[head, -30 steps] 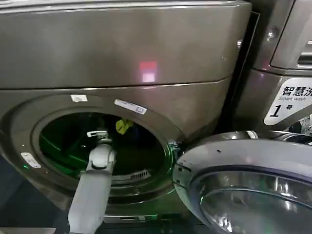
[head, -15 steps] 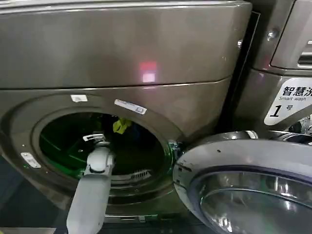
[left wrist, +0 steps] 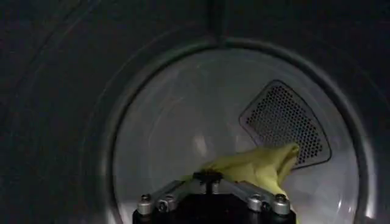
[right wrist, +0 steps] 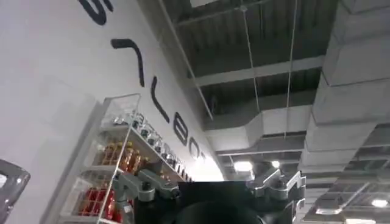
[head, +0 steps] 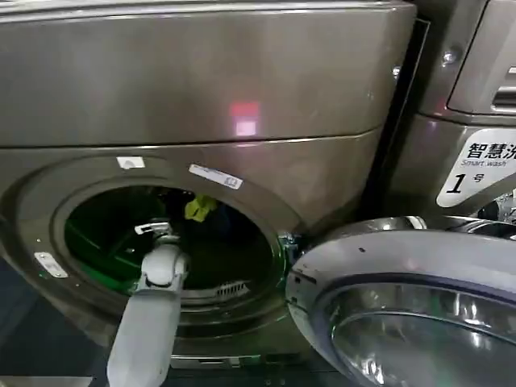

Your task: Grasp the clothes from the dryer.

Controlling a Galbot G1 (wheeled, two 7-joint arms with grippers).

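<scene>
Left wrist: crumpled yellow-green clothes (left wrist: 259,165)

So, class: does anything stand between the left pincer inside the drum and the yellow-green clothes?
Nothing visible does. The left pincer reaches through the dryer porthole, whose door hangs swung open. The clothes lie directly ahead of it against the drum's back wall.

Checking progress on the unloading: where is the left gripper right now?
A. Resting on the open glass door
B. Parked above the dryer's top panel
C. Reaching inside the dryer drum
C: in the head view the left gripper is past the dryer porthole rim, near the yellow-green clothes.
</scene>
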